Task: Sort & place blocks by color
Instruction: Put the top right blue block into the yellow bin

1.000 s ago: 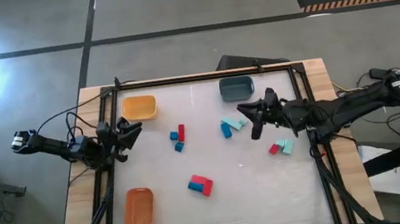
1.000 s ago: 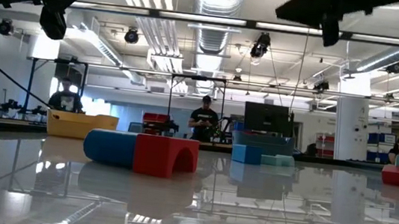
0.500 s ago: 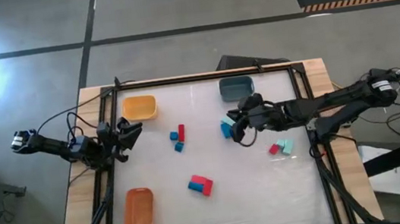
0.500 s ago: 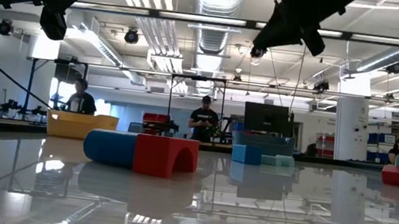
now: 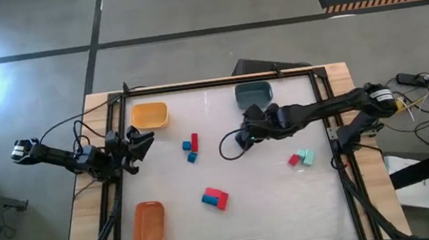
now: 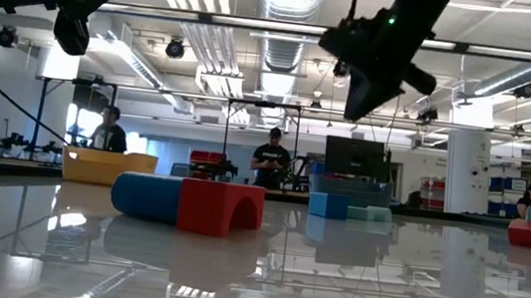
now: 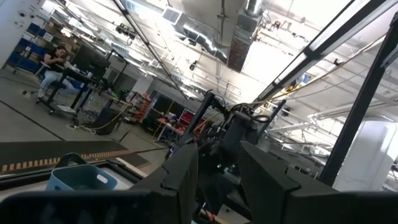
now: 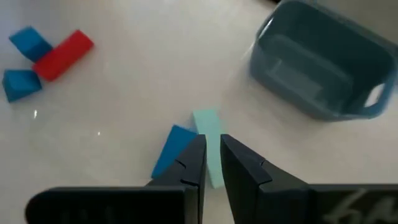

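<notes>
The right end effector (image 8: 211, 158), fingers nearly closed and empty, hovers over the mint block (image 8: 209, 134) beside a blue block (image 8: 172, 149) mid-worktop; light, rigid, probably slick plastic, best pinched across its long sides.

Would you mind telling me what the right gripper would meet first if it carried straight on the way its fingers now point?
Most likely the pale mint-green block: in the wrist view it lies directly ahead of the right gripper, beside a blue block. The gripper is above the table, so depth is uncertain.
</notes>
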{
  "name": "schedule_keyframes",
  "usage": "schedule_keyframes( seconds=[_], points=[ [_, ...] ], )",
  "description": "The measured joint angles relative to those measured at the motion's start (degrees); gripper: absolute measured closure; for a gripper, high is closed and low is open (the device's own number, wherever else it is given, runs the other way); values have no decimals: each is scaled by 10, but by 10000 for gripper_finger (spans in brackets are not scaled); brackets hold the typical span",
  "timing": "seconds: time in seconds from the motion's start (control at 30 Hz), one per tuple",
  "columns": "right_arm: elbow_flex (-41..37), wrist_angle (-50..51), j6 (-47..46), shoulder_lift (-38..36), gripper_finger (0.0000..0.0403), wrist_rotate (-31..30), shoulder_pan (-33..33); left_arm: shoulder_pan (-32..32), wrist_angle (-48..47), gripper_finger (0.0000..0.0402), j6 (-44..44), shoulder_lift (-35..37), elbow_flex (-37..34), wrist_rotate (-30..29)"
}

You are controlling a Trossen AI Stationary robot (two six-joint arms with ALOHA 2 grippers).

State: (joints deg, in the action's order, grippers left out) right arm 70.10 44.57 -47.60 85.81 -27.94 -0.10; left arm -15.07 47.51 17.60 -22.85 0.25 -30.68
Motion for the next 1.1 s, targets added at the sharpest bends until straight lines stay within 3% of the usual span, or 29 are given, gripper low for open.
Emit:
schedule_keyframes(
  seconds=[0.2,0.47,0.63,0.8,1.1],
  points=[
    [1,-1,-25,44,289,59,-17,0,0,302,0,0,0,0],
    [0,-16,-39,96,152,74,-25,0,0,302,0,0,0,0],
    [0,-39,-30,115,95,101,-33,0,0,302,0,0,0,0],
    [0,-52,-28,132,74,102,-36,0,0,302,0,0,0,0],
    [0,-84,-25,165,78,134,-36,0,0,302,0,0,0,0]
  ],
)
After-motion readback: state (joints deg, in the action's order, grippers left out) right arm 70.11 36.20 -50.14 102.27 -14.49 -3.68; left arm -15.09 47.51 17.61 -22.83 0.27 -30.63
